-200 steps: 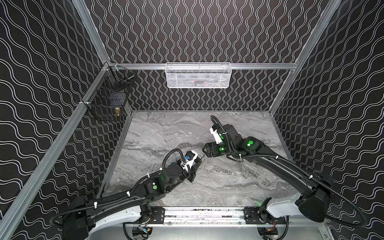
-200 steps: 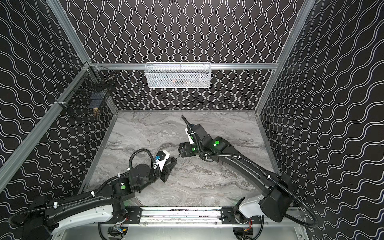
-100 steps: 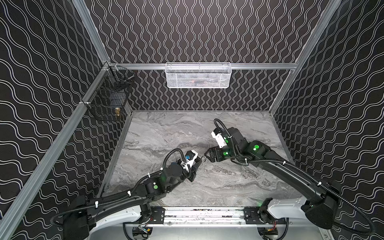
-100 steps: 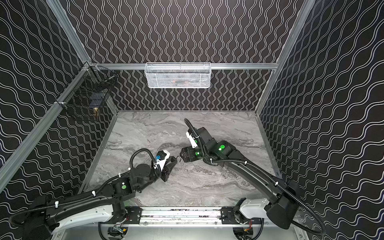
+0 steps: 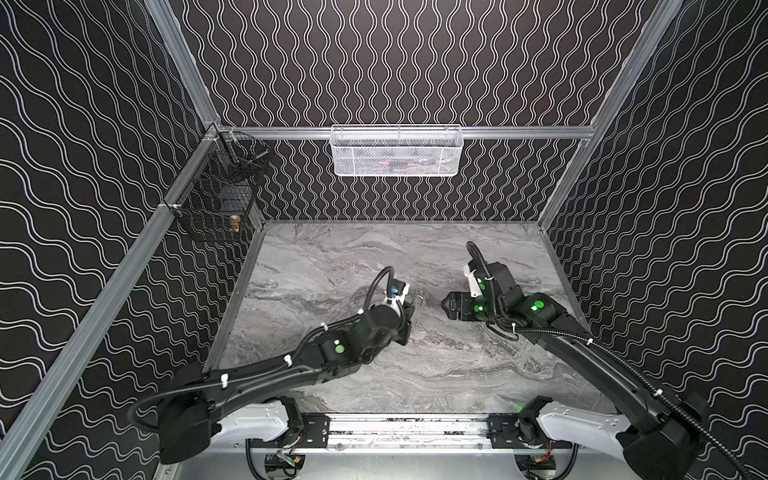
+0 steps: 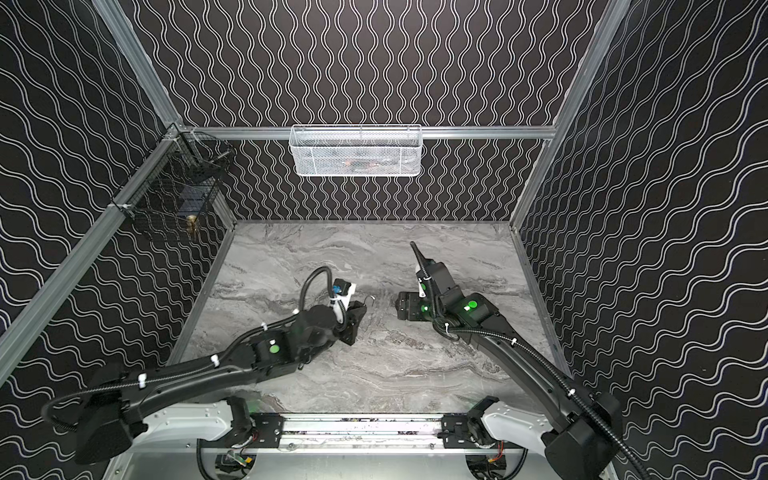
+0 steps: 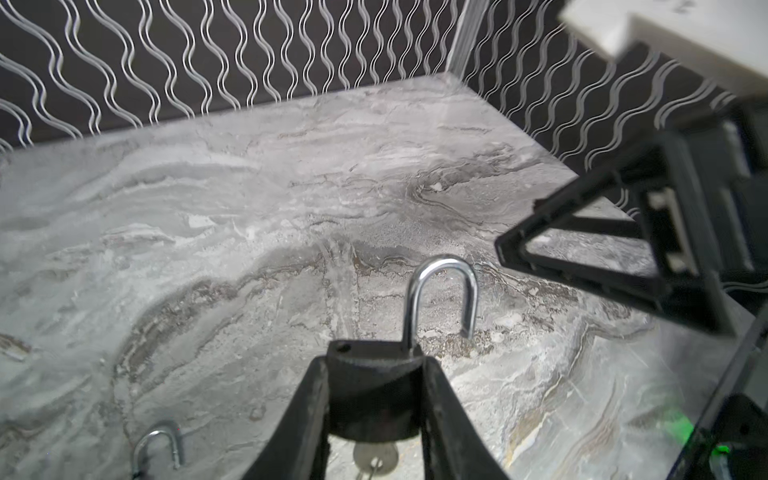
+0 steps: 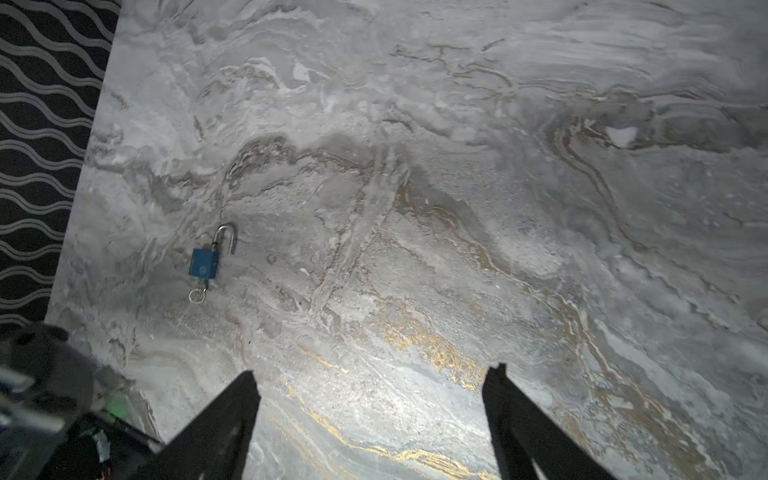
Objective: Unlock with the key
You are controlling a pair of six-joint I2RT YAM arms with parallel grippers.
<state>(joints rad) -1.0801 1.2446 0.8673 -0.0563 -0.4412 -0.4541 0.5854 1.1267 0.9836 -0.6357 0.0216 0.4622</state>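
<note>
The black-fingered right gripper [image 8: 372, 370] is spread wide and empty over a grey marbled tabletop [image 8: 519, 174]. Ahead of one finger, well apart, a small blue padlock [image 8: 203, 262] lies flat, its silver shackle [image 8: 227, 237] open and a metal key ring [image 8: 196, 296] at its base.

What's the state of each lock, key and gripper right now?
black padlock: shackle swung open, body clamped between the fingers
black padlock's key: inserted in the keyhole
blue padlock: lying flat on the tabletop, shackle open
blue padlock's key: inserted, ring attached
left gripper: shut on black padlock
right gripper: open, empty
</note>
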